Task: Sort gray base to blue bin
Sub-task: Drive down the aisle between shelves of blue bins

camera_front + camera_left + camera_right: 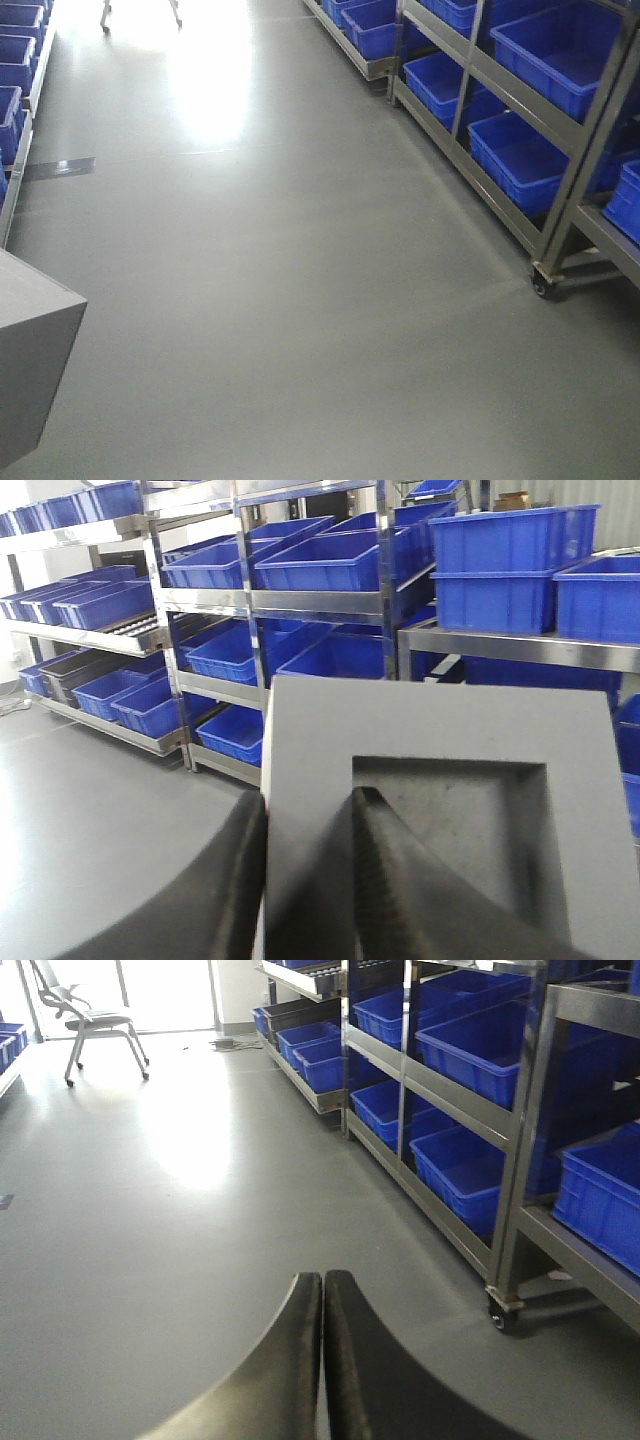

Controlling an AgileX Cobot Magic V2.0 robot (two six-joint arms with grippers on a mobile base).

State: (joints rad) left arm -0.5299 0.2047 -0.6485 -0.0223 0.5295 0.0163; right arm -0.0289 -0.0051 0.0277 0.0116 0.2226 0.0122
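The gray base (440,730) fills the left wrist view, its square recess facing the camera. My left gripper (308,798) is shut on the base's left wall, one finger (225,880) outside it and the other inside the recess. In the front view a corner of the gray base (30,350) shows at the lower left. Ahead of the left wrist, blue bins (330,565) fill the metal racks. The right gripper (322,1280) is shut on nothing and hangs over the bare floor. More blue bins (470,1050) stand on the rack to its right.
A wheeled metal rack (545,240) with blue bins (560,50) lines the right side of the aisle. More bins (15,60) edge the left. A chair (95,1020) stands at the far end. Grey floor (300,300) stretches between.
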